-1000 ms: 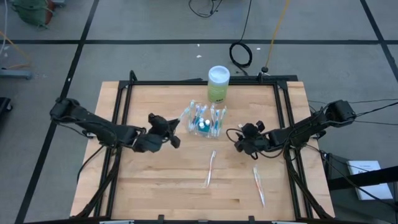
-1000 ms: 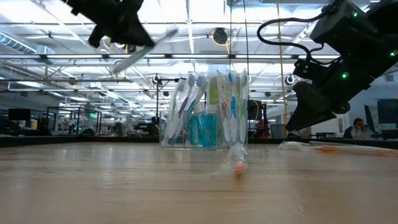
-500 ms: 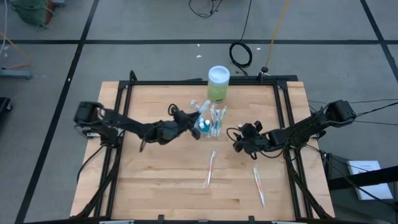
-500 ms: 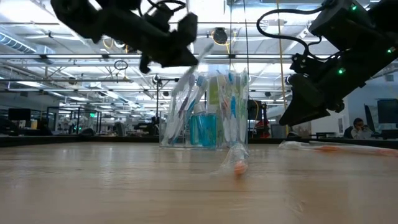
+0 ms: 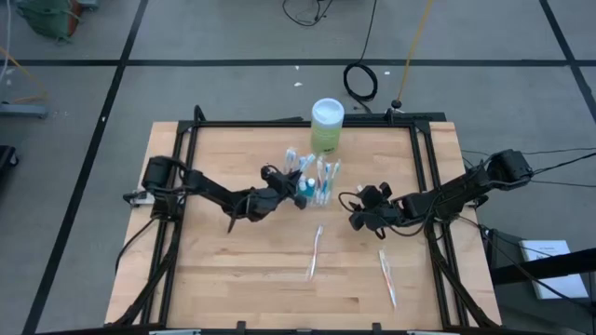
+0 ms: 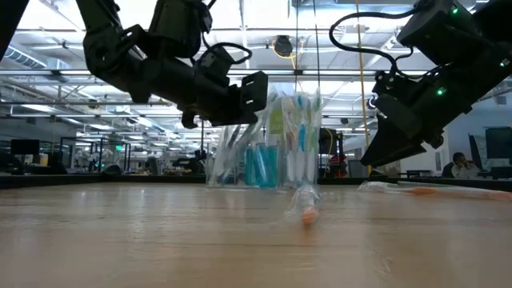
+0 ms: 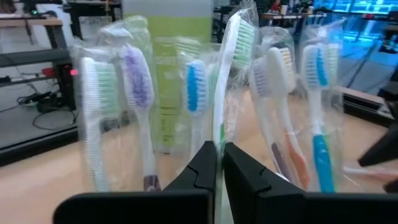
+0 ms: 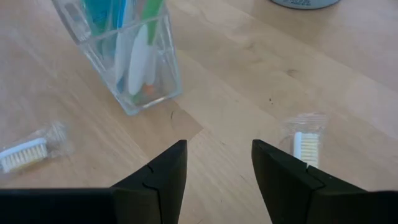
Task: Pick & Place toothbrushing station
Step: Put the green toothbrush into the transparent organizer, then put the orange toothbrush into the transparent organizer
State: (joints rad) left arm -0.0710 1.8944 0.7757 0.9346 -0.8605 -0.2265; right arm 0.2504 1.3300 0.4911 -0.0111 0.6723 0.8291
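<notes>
**A:** Where is the station (image 5: 312, 180) now?

**B:** Toward the far middle of the table (image 5: 233, 270), just near of the green canister (image 5: 327, 125). It is a clear holder packed with wrapped brushes standing upright.

**A:** And the left tool (image 5: 279, 183)?

**B:** Right at the station's left side. In its wrist view the fingers are pressed almost together on a wrapped green brush (image 7: 231, 68), whose head stands up among the others. So it is pinching a brush, not the holder.

**A:** The right tool (image 5: 358, 212)?

**B:** It hangs to the right of the station, apart from it, with fingers spread and nothing between them. Two loose brushes (image 5: 316, 249) (image 5: 386, 274) lie nearer the front.

**A:** How would the station handle?

**B:** I judge it light, stiff and slick: thin clear plastic, smooth walls. With brushes crowded high in it, it looks top-heavy and easy to tip or slide on the wood. The crinkly wrappers give no firm hold.

**A:** So where to grip?

**B:** Low across the two opposite walls, below the brush heads, squeezing gently; hard plastic like that may crack or shoot out of the fingers.
</notes>
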